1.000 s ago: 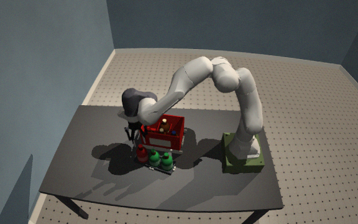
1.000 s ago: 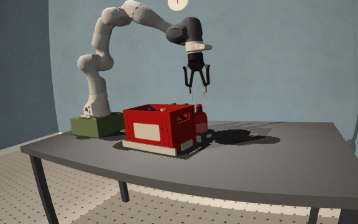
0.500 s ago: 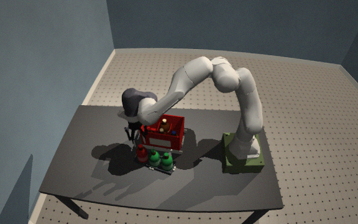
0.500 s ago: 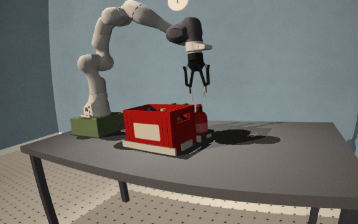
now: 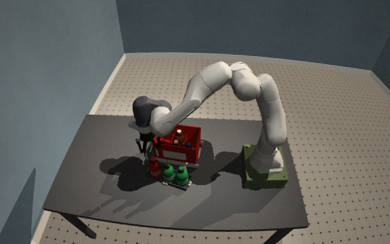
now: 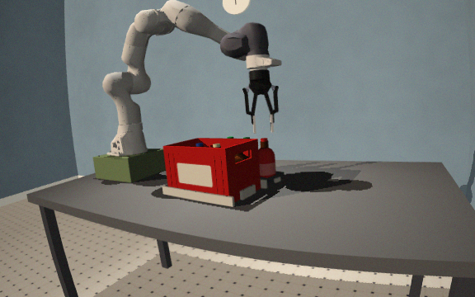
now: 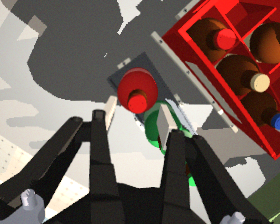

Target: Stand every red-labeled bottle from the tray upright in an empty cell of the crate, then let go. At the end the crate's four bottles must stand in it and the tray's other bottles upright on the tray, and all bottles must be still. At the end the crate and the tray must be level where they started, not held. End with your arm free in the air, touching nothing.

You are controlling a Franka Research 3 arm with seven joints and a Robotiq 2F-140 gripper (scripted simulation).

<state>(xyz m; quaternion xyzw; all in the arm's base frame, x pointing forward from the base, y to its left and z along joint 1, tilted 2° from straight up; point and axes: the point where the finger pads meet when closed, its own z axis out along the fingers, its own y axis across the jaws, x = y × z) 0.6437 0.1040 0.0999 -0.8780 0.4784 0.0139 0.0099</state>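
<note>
A red-labeled bottle with a red cap stands upright at one end of the dark tray. Two green bottles stand beside it in a row. My gripper is partly open and empty, pointing down above the red-labeled bottle, its fingertips higher than the cap. The red crate stands level beside the tray. It holds brown bottles: one with a red cap, one with a cream cap, one with a blue cap, and another behind.
Pale guide strips lie along the crate's base. The crate's walls and dividers rise close beside the tray. The green base block of the arm stands at the crate's other side. The grey table extends around them.
</note>
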